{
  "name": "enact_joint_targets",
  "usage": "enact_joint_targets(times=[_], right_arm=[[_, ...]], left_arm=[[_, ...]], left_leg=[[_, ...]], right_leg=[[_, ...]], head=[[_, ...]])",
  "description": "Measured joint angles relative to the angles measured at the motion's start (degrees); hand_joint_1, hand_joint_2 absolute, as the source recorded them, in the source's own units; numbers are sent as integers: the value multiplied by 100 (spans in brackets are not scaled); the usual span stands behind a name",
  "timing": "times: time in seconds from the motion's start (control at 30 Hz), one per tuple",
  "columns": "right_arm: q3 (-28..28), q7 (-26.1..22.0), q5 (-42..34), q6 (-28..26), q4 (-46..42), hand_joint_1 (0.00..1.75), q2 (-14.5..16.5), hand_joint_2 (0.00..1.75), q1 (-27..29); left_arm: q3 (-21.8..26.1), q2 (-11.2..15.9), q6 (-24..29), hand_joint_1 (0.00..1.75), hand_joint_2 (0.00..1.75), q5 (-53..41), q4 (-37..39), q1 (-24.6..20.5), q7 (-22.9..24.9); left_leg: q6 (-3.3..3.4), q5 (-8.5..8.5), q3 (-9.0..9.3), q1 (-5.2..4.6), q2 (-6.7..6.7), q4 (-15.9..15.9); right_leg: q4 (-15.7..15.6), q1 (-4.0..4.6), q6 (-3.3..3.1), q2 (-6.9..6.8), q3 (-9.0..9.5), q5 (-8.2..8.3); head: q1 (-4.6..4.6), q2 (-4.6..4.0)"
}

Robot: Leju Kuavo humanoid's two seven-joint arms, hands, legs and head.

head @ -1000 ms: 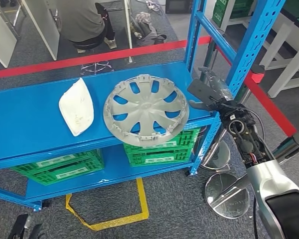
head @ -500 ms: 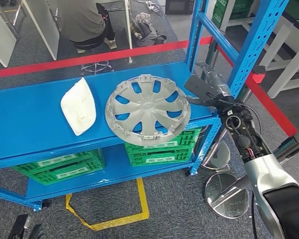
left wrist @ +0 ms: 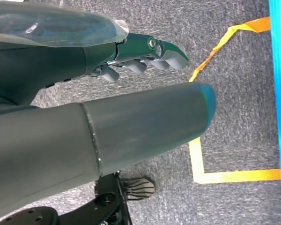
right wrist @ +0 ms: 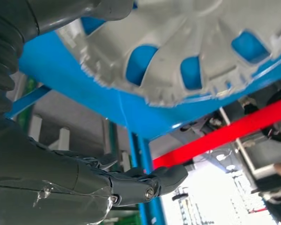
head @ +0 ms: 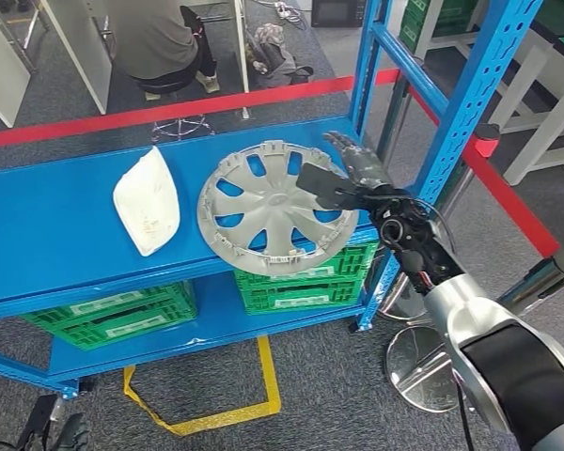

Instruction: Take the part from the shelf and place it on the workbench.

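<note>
A silver hubcap point(head: 275, 207) lies flat on the blue shelf point(head: 52, 235), toward its right end. A white curved part point(head: 146, 200) lies to the left of it. My right hand point(head: 343, 174) reaches in over the hubcap's right rim with its fingers spread and holds nothing. In the right wrist view the hubcap point(right wrist: 203, 42) lies between the thumb and the dark fingers point(right wrist: 160, 178), apart from both. My left hand point(left wrist: 96, 131) hangs low above the grey floor, fingers extended, with nothing in it.
Blue shelf uprights point(head: 471, 94) stand behind my right arm. Green crates point(head: 301, 277) sit on the lower shelf. Yellow tape point(head: 265, 395) marks the floor, and round metal bases point(head: 421, 366) lie at the right. A person point(head: 159, 38) sits behind the red line point(head: 194, 108).
My right hand has moved left from beside the shelf's right upright to over the hubcap's right rim. The hubcap and white part have not moved.
</note>
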Motion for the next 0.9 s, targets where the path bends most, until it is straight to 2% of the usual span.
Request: enact_joint_targets(times=[0.4,0.7,0.9], right_arm=[[594,-221,239,-35,1035,0,715,175,-441],[833,-242,310,-61,1253,0,972,175,-557],[965,-65,440,-103,1232,0,1085,175,-564]], left_arm=[[-78,-36,74,0,0,139,0,-14,-22],[-81,-46,108,0,0,196,0,-5,-52],[-81,-58,112,0,0,226,0,3,-83]], left_leg=[[0,0,-1,0,1,0],[0,0,0,-1,1,0],[-1,0,1,-1,2,0]], right_leg=[[-2,0,0,0,-1,0],[-3,0,0,0,0,0],[-3,0,0,1,-1,0]], head=[[2,0],[1,0],[-3,0]])
